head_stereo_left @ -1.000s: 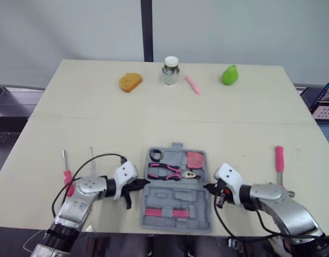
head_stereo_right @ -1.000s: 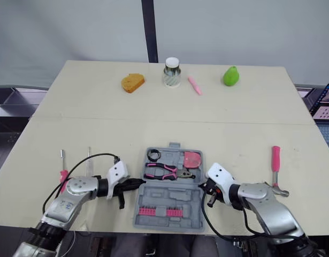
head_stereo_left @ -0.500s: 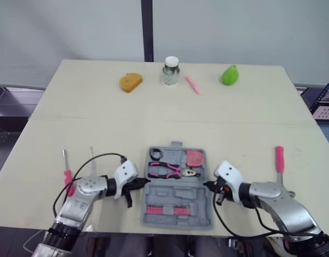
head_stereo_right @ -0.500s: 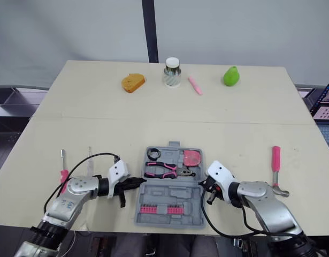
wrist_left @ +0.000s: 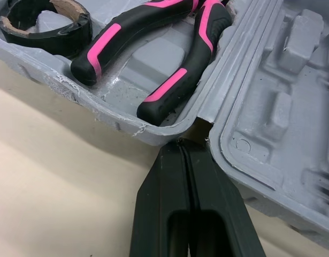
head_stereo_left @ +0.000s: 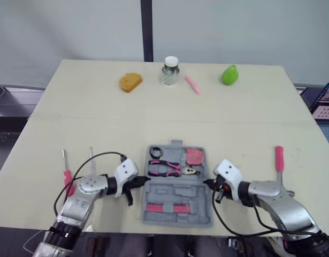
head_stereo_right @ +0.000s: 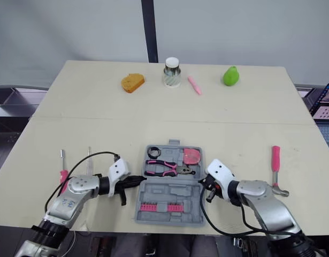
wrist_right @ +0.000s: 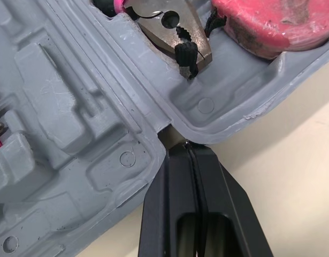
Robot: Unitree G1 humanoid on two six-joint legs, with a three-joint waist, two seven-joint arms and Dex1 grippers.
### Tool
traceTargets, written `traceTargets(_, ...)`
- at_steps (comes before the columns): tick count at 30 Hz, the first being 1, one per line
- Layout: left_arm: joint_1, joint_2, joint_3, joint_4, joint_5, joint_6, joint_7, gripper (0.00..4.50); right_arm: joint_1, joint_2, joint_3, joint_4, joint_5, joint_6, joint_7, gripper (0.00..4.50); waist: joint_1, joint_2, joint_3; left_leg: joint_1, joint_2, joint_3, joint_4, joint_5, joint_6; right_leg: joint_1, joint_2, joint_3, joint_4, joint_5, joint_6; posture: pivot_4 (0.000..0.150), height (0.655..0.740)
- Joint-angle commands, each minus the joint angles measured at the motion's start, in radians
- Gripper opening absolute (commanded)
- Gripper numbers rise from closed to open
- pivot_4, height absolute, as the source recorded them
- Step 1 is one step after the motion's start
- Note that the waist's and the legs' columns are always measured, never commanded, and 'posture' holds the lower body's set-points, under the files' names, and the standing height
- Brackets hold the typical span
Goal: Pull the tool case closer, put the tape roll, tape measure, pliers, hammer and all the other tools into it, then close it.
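Nearest us, the open tool case (head_stereo_left: 177, 190) lies flat on the bench (head_stereo_left: 100, 123), its near half holding a row of pink bits (head_stereo_left: 165, 208). At its hinge line the left gripper (wrist_left: 181, 143) and right gripper (wrist_right: 186, 144) flank it. Each has its jaws pressed fully together, holding nothing, with the tips nosed into the hinge notches. We judge this braces the case from both sides for dragging. The case's far half seats the pliers (head_stereo_left: 165, 167), tape roll (head_stereo_left: 155, 151) and tape measure (head_stereo_left: 194, 156). The hammer (head_stereo_left: 280, 160) lies well right of the case, a pink screwdriver (head_stereo_left: 67, 174) well left. Far beyond the case stand a jar (head_stereo_left: 170, 71) and a green pear (head_stereo_left: 229, 75).
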Motion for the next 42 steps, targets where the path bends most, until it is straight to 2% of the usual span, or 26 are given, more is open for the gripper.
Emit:
traceTargets(1, -0.019, -0.013, -0.003, 0.003, 0.007, -0.009, 0.021, 0.06, -0.018, 0.024, 0.018, -0.033, 0.02, -0.02, 0.003, 0.04, 0.0, 0.0, 0.0, 0.0, 0.0, 0.0, 0.0, 0.0, 0.0, 0.0, 0.0, 0.0, 0.0, 0.0, 0.0, 0.15, 0.695)
traceTargets(42, -0.032, -0.012, -0.002, 0.016, 0.009, -0.014, 0.035, 0.06, -0.052, 0.063, 0.018, -0.009, 0.004, -0.025, 0.0, 0.04, -0.002, 0.0, 0.0, 0.0, 0.0, 0.0, 0.0, 0.0, 0.0, 0.0, 0.0, 0.0, 0.0, 0.0, 0.0, 0.15, 0.695)
